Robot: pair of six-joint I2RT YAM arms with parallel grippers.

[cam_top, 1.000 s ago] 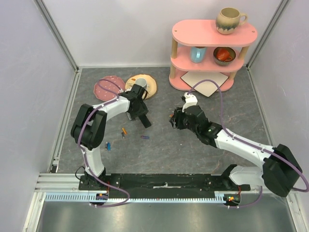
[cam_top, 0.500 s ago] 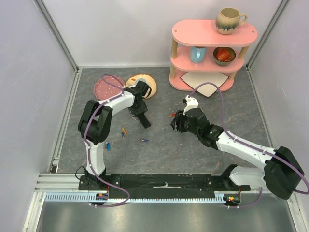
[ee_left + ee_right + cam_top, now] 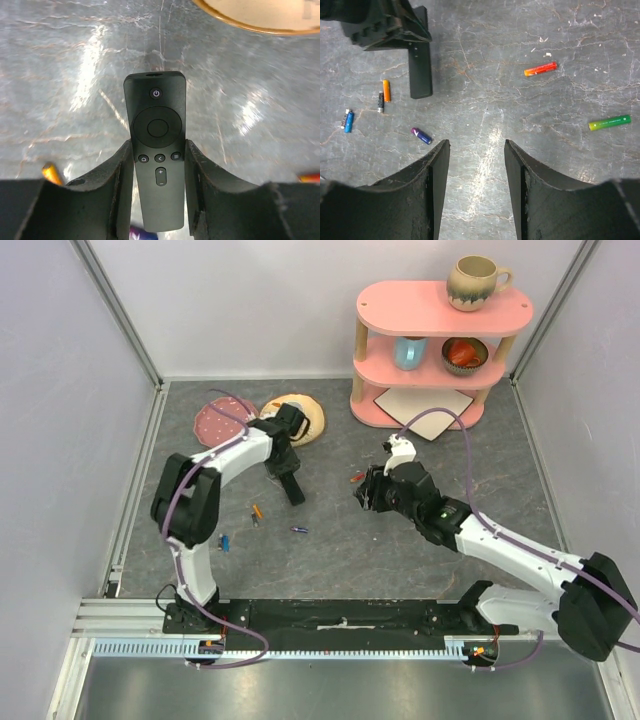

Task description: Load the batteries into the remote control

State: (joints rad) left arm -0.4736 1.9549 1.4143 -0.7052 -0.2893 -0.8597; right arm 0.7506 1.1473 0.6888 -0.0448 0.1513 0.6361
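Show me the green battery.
The green battery lies alone at the right wrist view's right edge, farthest from the remote; no other one is green.

Grey stone-patterned tabletop (image 3: 330,570), pale lilac walls (image 3: 250,300), pink tiered shelf (image 3: 400,302) at back right.

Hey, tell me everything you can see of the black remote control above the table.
The remote control is a slim black bar of matte plastic, held just above the grey table buttons up: a power button at one end, a round ring pad, three small buttons in a row, then a plus key. Its underside is hidden. The left gripper straddles its other half, fingers close along both long edges; they clamp it.
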